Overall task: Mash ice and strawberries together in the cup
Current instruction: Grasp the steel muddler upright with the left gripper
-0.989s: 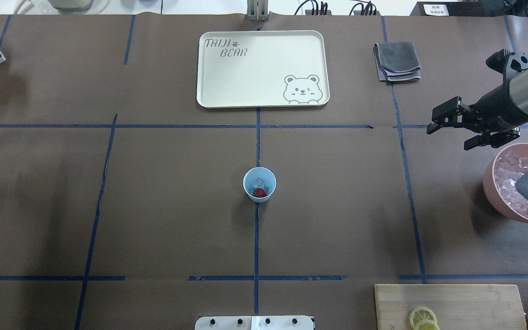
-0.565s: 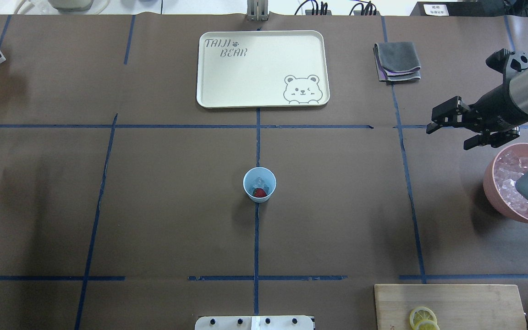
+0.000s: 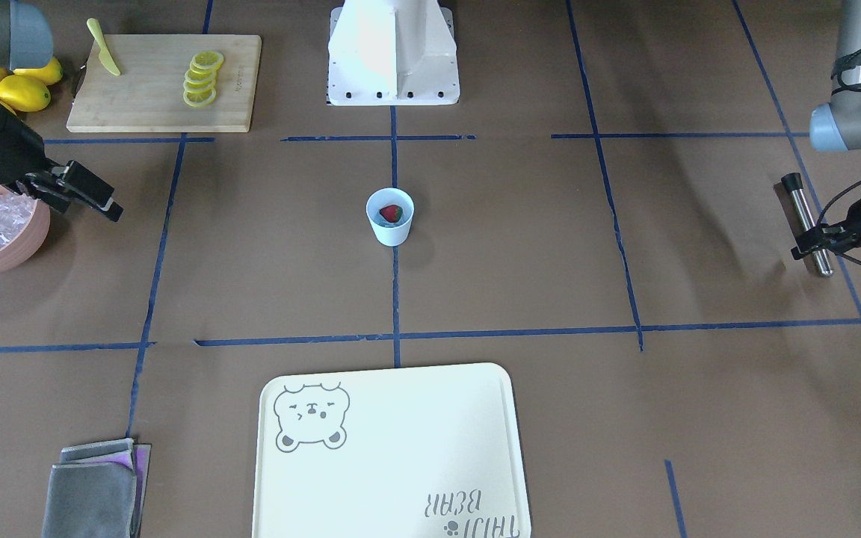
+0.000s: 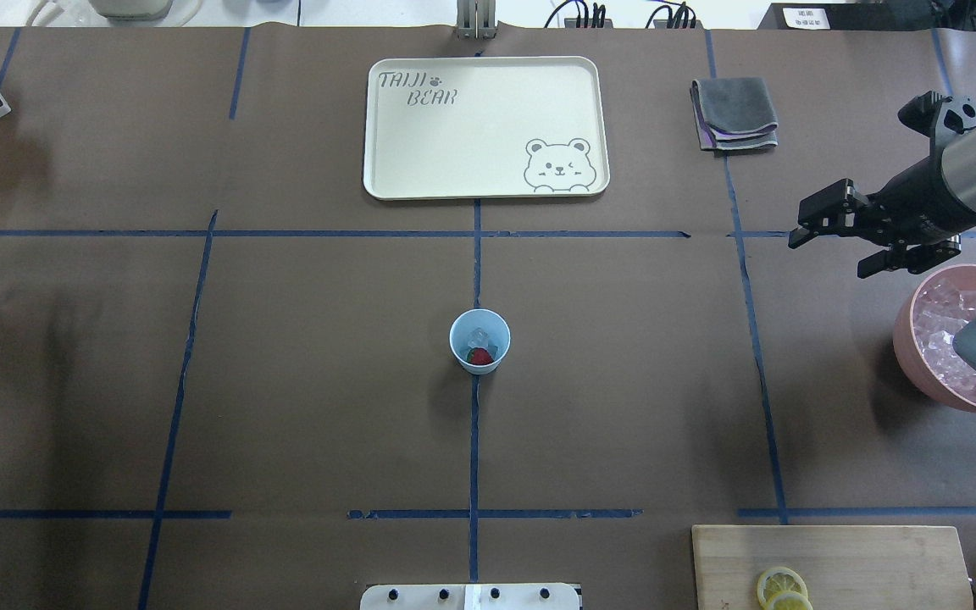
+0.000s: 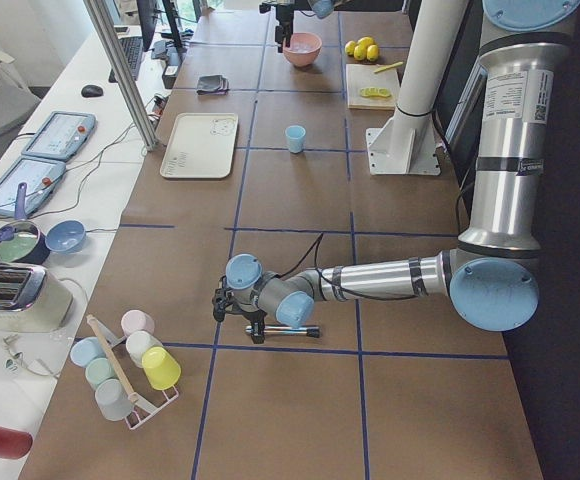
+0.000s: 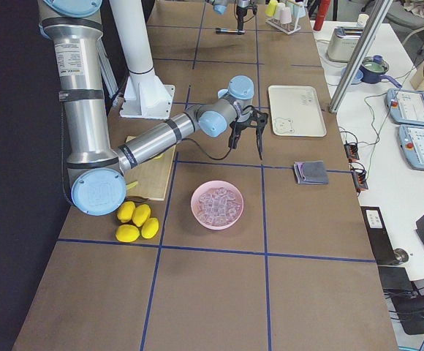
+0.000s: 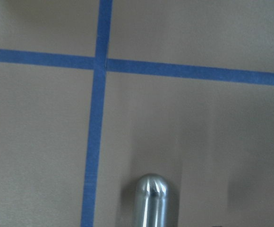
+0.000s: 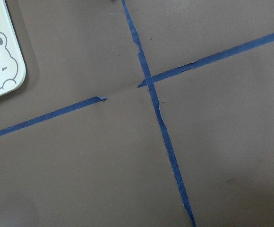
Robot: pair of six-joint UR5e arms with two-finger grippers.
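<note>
While the cup [image 4: 479, 341] stands at the middle of the tabletop [image 4: 285, 381] with the strawberry [image 4: 479, 357] and ice [image 4: 479, 336] inside it, the right gripper [image 4: 831, 252] hangs wide open and empty just beside the pink bowl [image 4: 907, 343]. The left gripper [image 3: 812, 246] sits at a steel rod [image 3: 803, 217] lying on the tabletop. It does not grip the rod yet.

Right pincer [image 4: 831, 252] wide apart; left pincer [image 3: 812, 246] low.
</note>
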